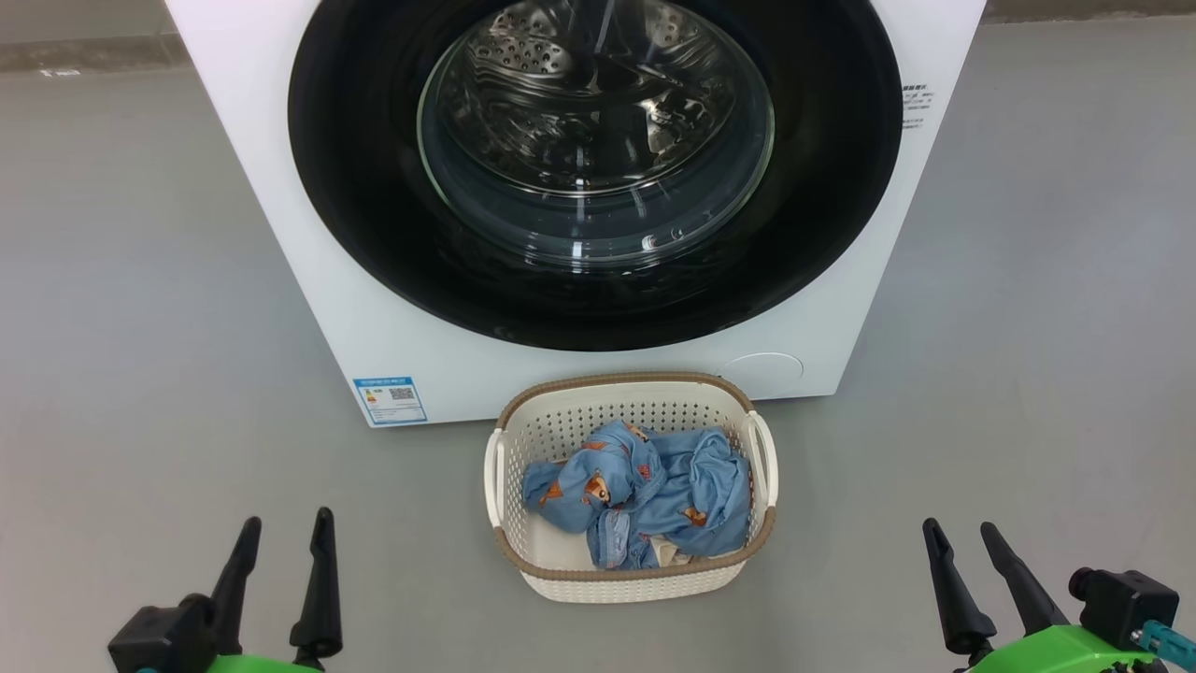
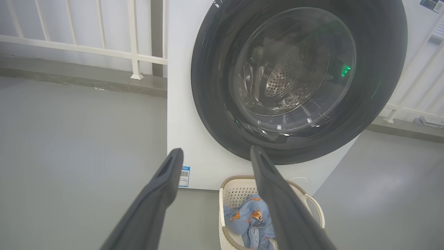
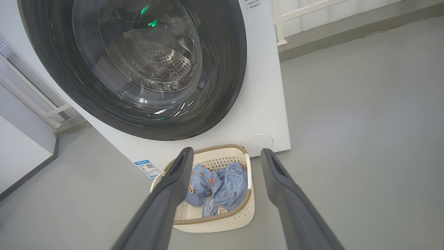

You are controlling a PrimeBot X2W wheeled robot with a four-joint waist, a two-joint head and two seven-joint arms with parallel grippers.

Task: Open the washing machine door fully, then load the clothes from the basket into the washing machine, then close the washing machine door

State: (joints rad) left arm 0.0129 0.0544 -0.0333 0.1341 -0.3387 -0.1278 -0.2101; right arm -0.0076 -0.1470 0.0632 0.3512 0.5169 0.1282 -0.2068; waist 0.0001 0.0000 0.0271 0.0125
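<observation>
Nearest us, left gripper and right gripper hung empty, jaws spread wide. Just ahead the basket held the clothes; behind it the washing machine door sat shut, so we judged: hook its rim, swing wide, clear the basket.

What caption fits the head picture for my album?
Closed washing machine door, clothes in basket, left gripper and right gripper open.
</observation>
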